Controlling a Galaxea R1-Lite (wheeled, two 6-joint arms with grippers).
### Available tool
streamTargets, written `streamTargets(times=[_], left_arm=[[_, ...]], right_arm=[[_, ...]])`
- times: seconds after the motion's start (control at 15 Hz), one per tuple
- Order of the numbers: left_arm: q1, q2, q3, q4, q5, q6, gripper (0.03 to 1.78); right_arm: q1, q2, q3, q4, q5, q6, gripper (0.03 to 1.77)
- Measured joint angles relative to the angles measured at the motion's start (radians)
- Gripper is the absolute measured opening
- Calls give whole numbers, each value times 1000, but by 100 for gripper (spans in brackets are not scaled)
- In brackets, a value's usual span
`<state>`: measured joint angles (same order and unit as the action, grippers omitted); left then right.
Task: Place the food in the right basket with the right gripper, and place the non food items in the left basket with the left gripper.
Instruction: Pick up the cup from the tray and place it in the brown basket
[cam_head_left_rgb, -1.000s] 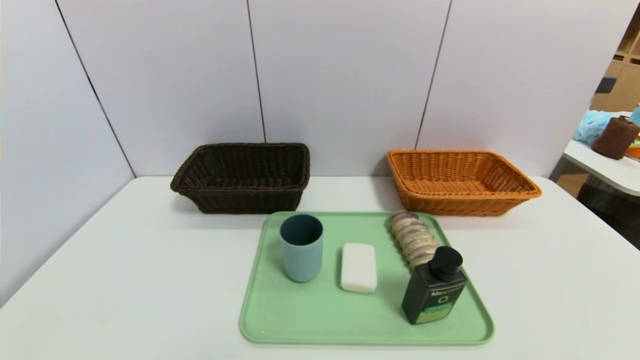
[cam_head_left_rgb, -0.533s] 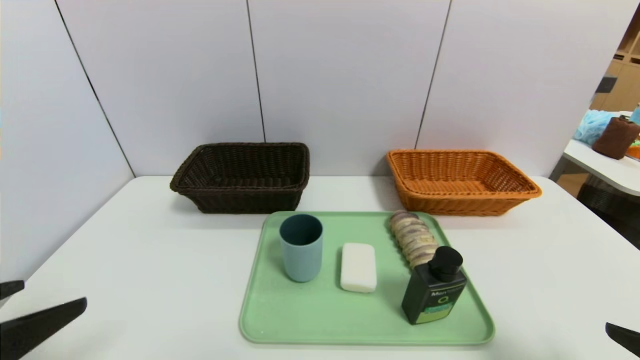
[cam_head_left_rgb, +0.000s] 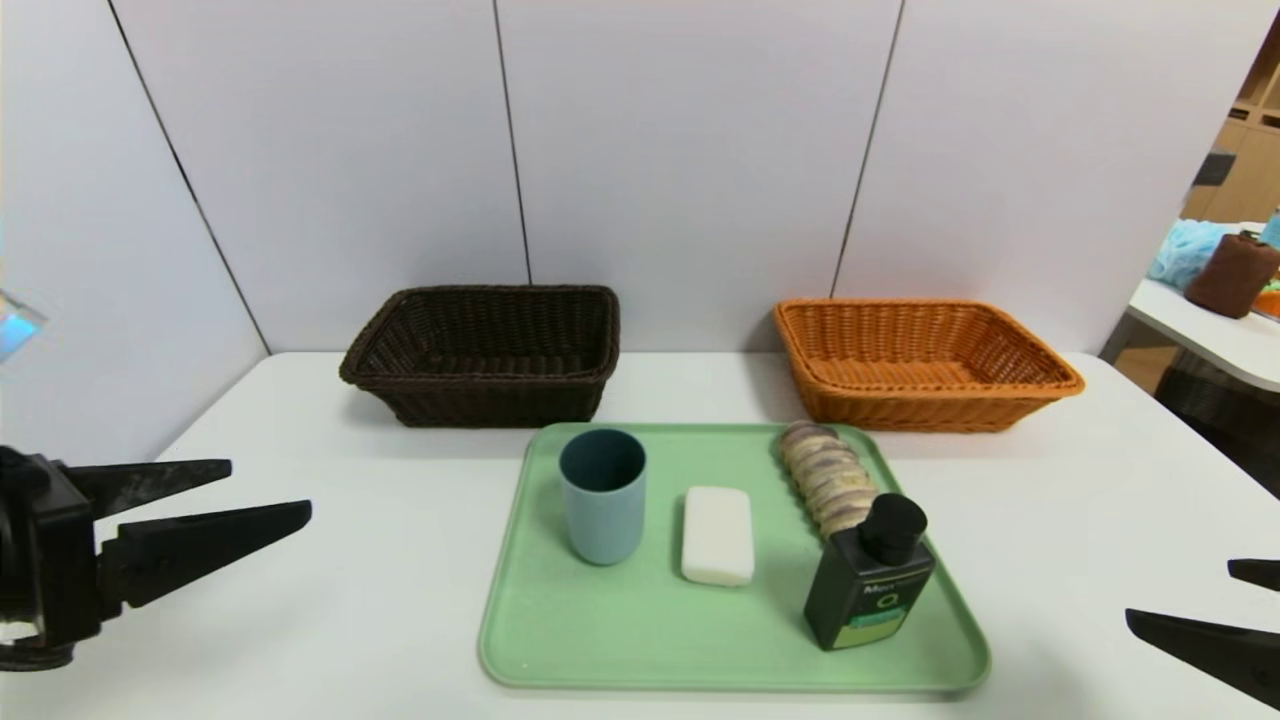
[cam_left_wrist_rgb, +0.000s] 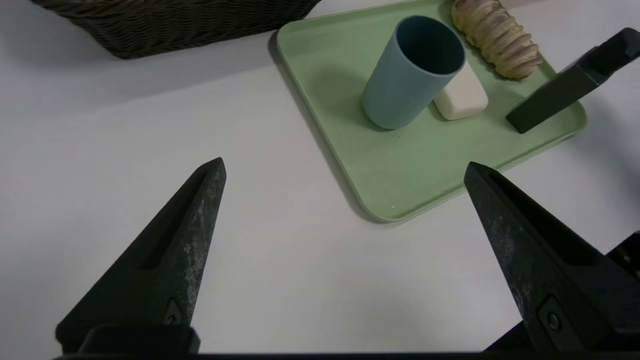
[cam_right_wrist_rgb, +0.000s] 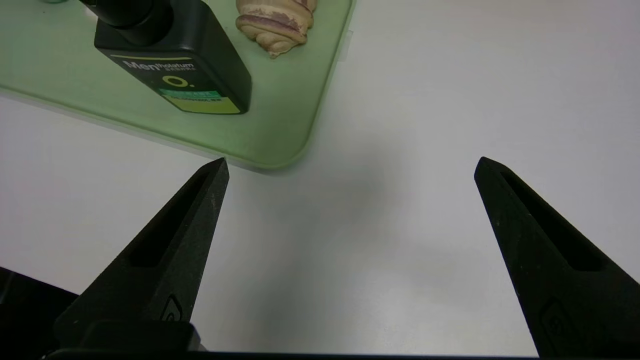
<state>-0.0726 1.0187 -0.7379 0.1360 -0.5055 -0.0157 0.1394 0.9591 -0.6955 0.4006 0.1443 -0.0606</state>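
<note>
A green tray (cam_head_left_rgb: 620, 640) on the white table carries a blue cup (cam_head_left_rgb: 602, 496), a white soap bar (cam_head_left_rgb: 717, 534), a twisted bread roll (cam_head_left_rgb: 826, 477) and a black bottle (cam_head_left_rgb: 868, 580). Behind it stand the dark brown left basket (cam_head_left_rgb: 485, 355) and the orange right basket (cam_head_left_rgb: 915, 362), both empty. My left gripper (cam_head_left_rgb: 270, 487) hovers open over the bare table left of the tray, holding nothing. My right gripper (cam_head_left_rgb: 1180, 597) is open at the right edge, beside the tray's near right corner (cam_right_wrist_rgb: 280, 155). In the left wrist view the cup (cam_left_wrist_rgb: 407, 75) hides part of the soap (cam_left_wrist_rgb: 462, 95).
A grey panel wall closes off the back and left of the table. At the far right, a second table (cam_head_left_rgb: 1215, 335) with a brown object and blue cloth stands beyond the table's right edge.
Both arms have come into view from below. The left gripper moved up and rightward toward the tray; the right gripper's fingers rose in at the lower right. The objects have not moved.
</note>
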Motion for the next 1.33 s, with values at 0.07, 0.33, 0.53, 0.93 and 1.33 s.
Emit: streamTargets(times=[0.07, 0.33, 0.53, 0.93, 1.33], left_arm=[[-18, 27, 10, -39, -15, 8, 169], [-110, 147, 73, -233, -27, 94, 169], [-178, 231, 100, -313, -27, 165, 169], [-286, 411, 107, -456, -24, 221, 169], [-317, 577, 107, -601, -26, 244, 169]], right_arm=[[2, 11, -8, -1, 0, 0, 170], [8, 43, -13, 0, -1, 1, 170], [16, 50, -10, 0, -1, 0, 170], [22, 57, -5, 0, -5, 0, 170], [21, 75, 0, -18, -9, -3, 170]])
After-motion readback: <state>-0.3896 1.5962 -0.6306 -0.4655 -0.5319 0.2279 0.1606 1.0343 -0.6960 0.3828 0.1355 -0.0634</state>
